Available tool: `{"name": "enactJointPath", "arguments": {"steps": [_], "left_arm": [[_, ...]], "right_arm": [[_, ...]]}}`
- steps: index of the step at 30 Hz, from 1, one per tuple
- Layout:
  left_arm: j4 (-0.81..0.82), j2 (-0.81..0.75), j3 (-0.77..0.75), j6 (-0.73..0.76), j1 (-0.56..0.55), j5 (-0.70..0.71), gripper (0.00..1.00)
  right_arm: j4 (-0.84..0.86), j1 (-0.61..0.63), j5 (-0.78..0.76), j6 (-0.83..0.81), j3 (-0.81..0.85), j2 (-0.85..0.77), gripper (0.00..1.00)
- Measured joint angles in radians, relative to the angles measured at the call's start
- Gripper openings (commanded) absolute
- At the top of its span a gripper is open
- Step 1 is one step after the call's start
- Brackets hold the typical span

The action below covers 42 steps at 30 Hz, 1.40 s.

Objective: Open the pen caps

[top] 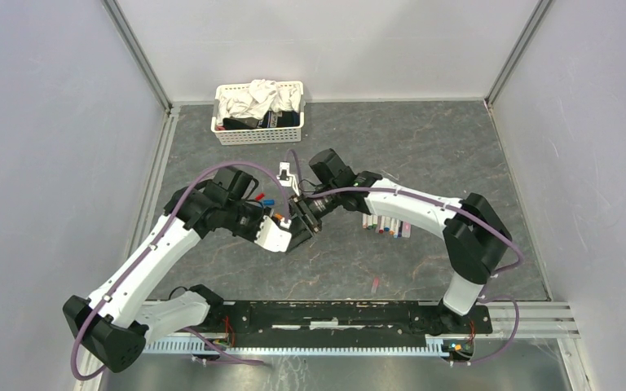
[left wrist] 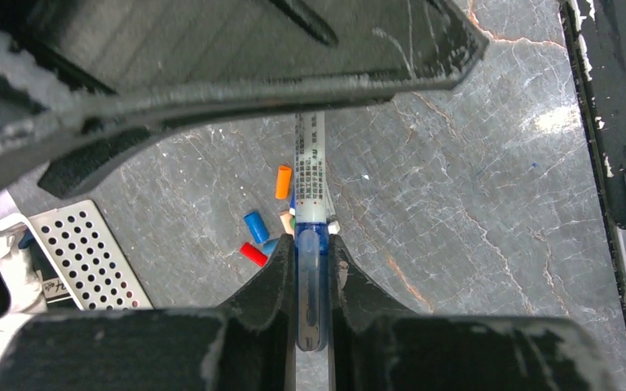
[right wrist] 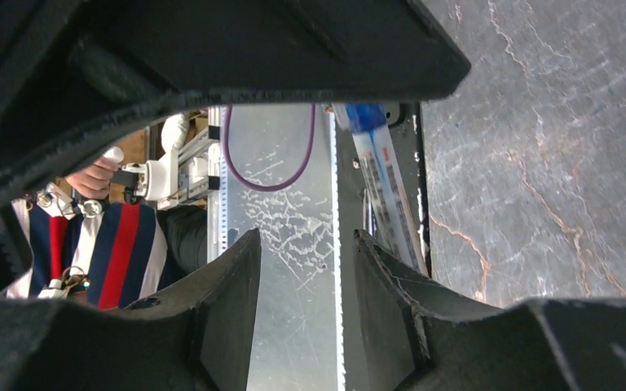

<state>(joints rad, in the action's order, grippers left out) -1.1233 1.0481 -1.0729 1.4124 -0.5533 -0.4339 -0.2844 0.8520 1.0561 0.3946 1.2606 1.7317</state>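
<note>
My left gripper [left wrist: 312, 244] is shut on a pen's blue end [left wrist: 311, 281]. The pen's white printed barrel [left wrist: 310, 163] runs away from the fingers and under the right arm. In the right wrist view the same pen [right wrist: 385, 183] lies just outside one finger; my right gripper [right wrist: 306, 240] is open with nothing between its jaws. From above, the left gripper [top: 297, 236] and right gripper [top: 303, 213] stand tip to tip at mid-table. Loose pen caps lie on the mat: orange [left wrist: 283, 181], blue [left wrist: 255, 226], red [left wrist: 253, 254]. Several more pens [top: 387, 226] lie in a row to the right.
A white basket [top: 257, 134] of cloths stands at the back, and its perforated wall [left wrist: 81, 252] shows in the left wrist view. A small pink piece [top: 375, 283] lies near the front rail. Grey walls enclose the mat on three sides.
</note>
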Motion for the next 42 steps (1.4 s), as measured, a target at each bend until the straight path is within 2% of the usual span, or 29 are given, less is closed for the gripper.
{"name": "enactJointPath", "arguments": {"steps": [7, 13, 19, 25, 29, 31, 33, 37, 38, 40, 42], "left_arm": [[0.016, 0.000, 0.001, 0.000, -0.005, 0.011, 0.02], [0.018, -0.002, 0.002, 0.000, -0.009, 0.014, 0.02], [0.016, -0.002, 0.009, 0.000, -0.012, 0.004, 0.02], [0.017, -0.002, 0.008, 0.000, -0.016, -0.014, 0.02], [0.020, -0.002, 0.008, 0.000, -0.016, -0.021, 0.02], [0.025, -0.002, 0.007, -0.002, -0.016, -0.025, 0.02], [0.025, -0.003, 0.005, -0.007, -0.017, -0.039, 0.02], [0.027, -0.007, -0.002, -0.010, -0.017, -0.053, 0.04], [0.030, -0.008, -0.003, -0.010, -0.016, -0.056, 0.09], [0.027, -0.009, -0.005, -0.011, -0.014, -0.060, 0.30], [0.026, -0.010, -0.006, -0.014, -0.014, -0.063, 0.42]], "right_arm": [[0.066, 0.011, 0.034, 0.059, 0.033, 0.042, 0.53], [-0.024, -0.030, 0.030, 0.002, 0.110, 0.043, 0.60], [-0.070, -0.113, -0.046, -0.046, 0.113, 0.004, 0.62], [-0.058, -0.068, -0.067, -0.047, 0.113, 0.017, 0.62], [-0.013, -0.014, -0.051, -0.024, 0.113, 0.053, 0.56], [0.007, 0.006, -0.039, -0.011, 0.113, 0.071, 0.47], [0.032, 0.016, -0.033, 0.003, 0.112, 0.084, 0.36], [0.062, 0.011, -0.021, 0.029, 0.109, 0.093, 0.01], [0.072, 0.008, -0.005, 0.027, 0.109, 0.093, 0.00], [0.080, 0.007, 0.010, 0.022, 0.108, 0.093, 0.00], [0.080, 0.007, 0.016, 0.021, 0.107, 0.093, 0.00]]}}
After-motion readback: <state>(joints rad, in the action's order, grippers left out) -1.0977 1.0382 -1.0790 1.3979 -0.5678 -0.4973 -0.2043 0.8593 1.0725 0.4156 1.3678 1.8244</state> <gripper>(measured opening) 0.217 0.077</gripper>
